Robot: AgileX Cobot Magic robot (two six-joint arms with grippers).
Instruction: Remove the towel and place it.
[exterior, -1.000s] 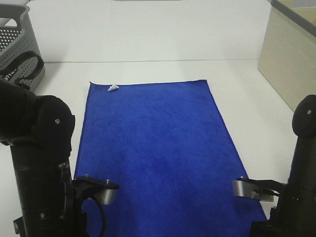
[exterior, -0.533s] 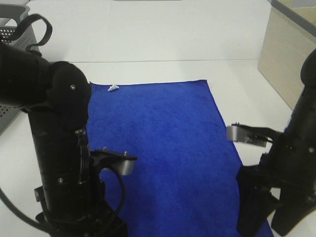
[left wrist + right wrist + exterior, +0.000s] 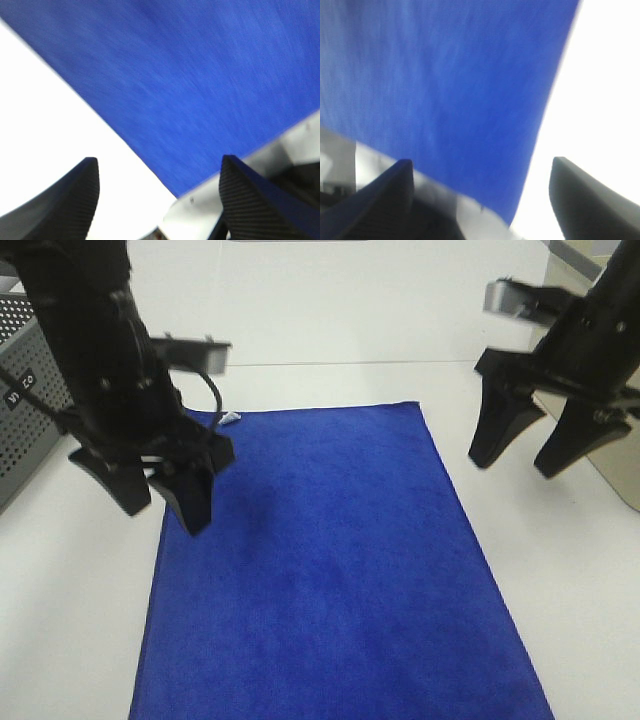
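— Towel point(image 3: 330, 570)?
— Spread flat on the white table point(image 3: 330, 320), long side running away from the high camera, small white tag point(image 3: 230, 419) at the far left corner
— Left gripper point(image 3: 162, 512)?
— Hanging over the towel's left edge near the tag, jaws wide open, one finger above cloth, the other above bare table
— Right gripper point(image 3: 513, 467)?
— Up beside the far right corner, jaws spread apart, not touching the cloth
— Anything else?
— Grey perforated basket point(image 3: 30, 440) at the left edge
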